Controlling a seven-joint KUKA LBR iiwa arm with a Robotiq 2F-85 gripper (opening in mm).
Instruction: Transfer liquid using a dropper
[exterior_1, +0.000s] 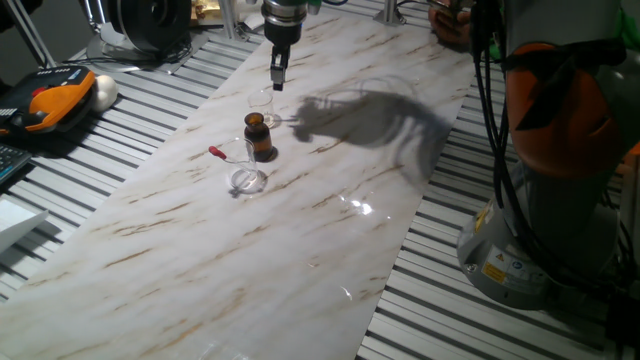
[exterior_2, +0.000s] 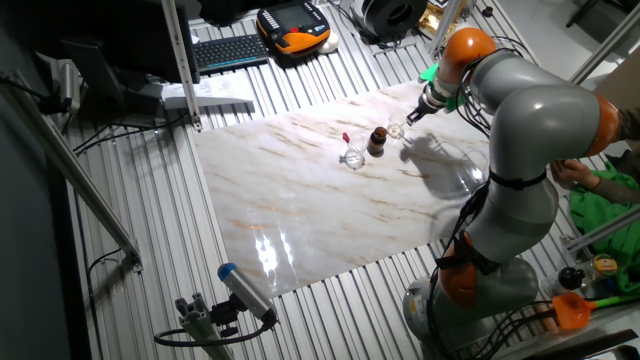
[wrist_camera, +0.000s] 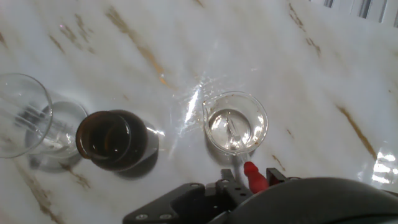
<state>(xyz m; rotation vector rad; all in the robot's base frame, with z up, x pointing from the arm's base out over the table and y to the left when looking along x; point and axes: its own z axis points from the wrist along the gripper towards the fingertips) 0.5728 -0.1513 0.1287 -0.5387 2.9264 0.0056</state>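
My gripper (exterior_1: 277, 80) hangs over a small clear beaker (exterior_1: 262, 104) at the far side of the marble board. In the hand view the gripper (wrist_camera: 252, 179) is part open and not holding the red bulb of the dropper (wrist_camera: 254, 174). Its clear pipette reaches down into a wider glass dish, which holds a little clear liquid. The open amber bottle (exterior_1: 260, 135) (wrist_camera: 115, 140) stands just beside that beaker. The dropper (exterior_1: 216, 153) with the red bulb leans in this wider glass dish (exterior_1: 247, 179) in front of the bottle; the dish also shows in the hand view (wrist_camera: 28, 121).
The marble board (exterior_1: 300, 240) lies on a slatted metal table. An orange-and-black pendant (exterior_1: 50, 105) and cables lie at the left. The arm's orange-and-grey base (exterior_1: 560, 150) stands at the right. In the other fixed view, a keyboard (exterior_2: 230, 50) lies beyond the board.
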